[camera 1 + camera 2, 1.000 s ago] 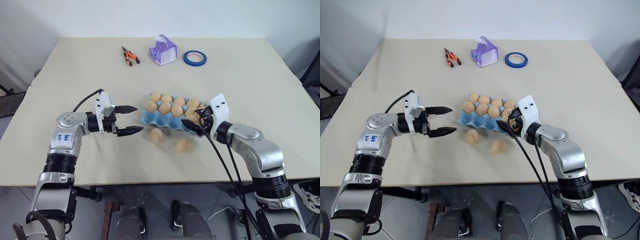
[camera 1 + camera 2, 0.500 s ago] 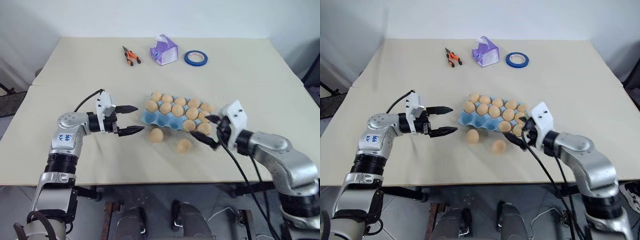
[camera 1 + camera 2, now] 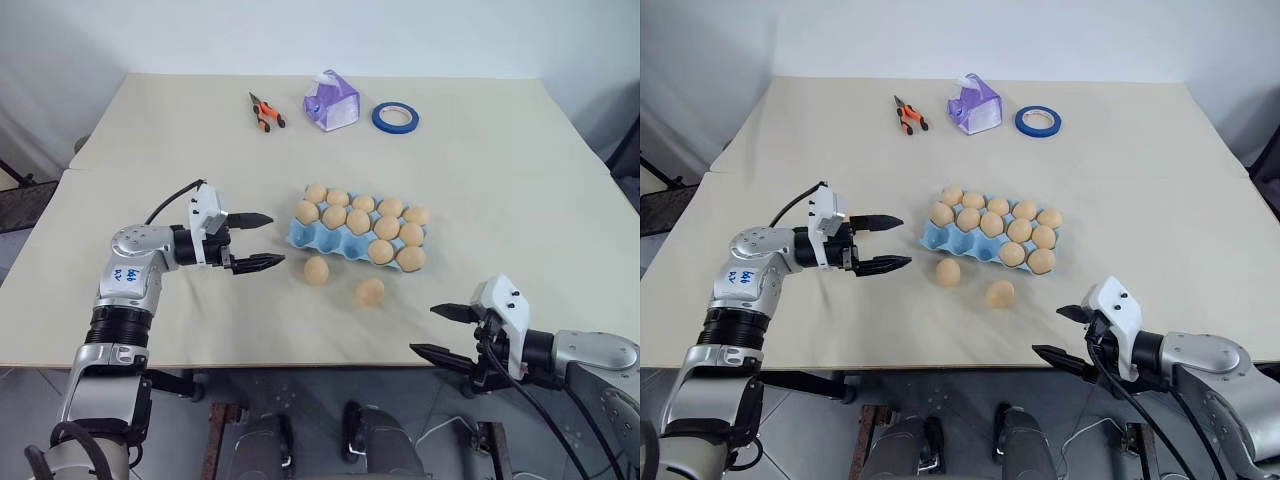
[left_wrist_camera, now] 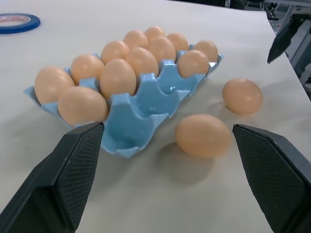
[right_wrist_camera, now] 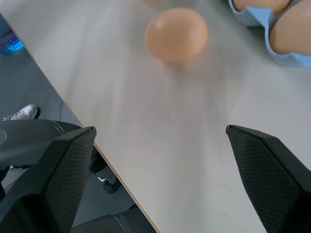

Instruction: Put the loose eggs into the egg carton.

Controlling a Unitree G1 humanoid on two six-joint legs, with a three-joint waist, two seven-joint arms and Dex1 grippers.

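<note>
The right pincer (image 3: 450, 332) is hanging wide open and empty off the desk's (image 3: 150, 310) near edge. Two loose eggs (image 3: 369, 292) (image 3: 316, 270) are lying just in front of the carton (image 3: 300, 238); the left wrist view is showing its empty corner cup. The left pincer (image 3: 259, 240) is gaping, pointing level toward them.

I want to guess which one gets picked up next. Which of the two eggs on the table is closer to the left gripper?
The loose egg just in front of the egg carton; the other egg lies farther from the left gripper.
</note>
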